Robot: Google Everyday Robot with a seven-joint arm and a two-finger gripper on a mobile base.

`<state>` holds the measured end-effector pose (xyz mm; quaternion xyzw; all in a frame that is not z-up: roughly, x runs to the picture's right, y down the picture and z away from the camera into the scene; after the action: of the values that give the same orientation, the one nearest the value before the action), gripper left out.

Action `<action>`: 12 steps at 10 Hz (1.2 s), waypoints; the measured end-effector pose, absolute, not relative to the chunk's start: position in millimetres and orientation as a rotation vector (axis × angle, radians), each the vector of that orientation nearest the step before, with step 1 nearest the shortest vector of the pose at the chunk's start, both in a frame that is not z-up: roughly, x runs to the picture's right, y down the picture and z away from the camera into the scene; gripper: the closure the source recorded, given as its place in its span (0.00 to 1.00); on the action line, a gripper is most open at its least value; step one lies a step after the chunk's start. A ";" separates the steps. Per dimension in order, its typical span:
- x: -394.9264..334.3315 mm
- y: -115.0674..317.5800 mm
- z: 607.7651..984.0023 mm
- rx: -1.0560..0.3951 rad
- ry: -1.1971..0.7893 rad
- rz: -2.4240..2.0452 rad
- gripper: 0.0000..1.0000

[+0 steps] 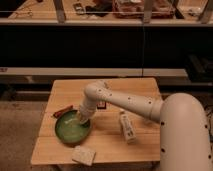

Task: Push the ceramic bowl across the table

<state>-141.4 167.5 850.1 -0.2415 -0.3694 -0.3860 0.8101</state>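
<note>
The green ceramic bowl [71, 129] sits on the left part of the light wooden table [140, 149], near its left edge. My white arm reaches in from the right, bends at an elbow over the table's middle, and comes down to the bowl. My gripper [81, 118] is at the bowl's upper right rim, reaching into or touching it.
A white bottle-like object [127, 126] lies on the table right of the bowl. A pale rectangular sponge-like block [83, 155] lies near the front edge. A reddish thin object [63, 111] lies behind the bowl at the left. A small dark object [101, 104] lies under the arm. A dark counter stands behind.
</note>
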 end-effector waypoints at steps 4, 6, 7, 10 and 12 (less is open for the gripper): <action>-122.1 145.2 870.0 -0.512 -0.716 -0.834 1.00; -103.9 142.1 879.4 -0.528 -0.676 -0.827 1.00; -96.0 141.7 883.8 -0.535 -0.661 -0.815 1.00; -58.1 138.4 899.1 -0.568 -0.604 -0.755 1.00; -39.1 131.2 904.7 -0.576 -0.579 -0.728 1.00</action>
<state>-39.1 131.2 904.7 -0.2737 -0.2753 -0.3463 0.8541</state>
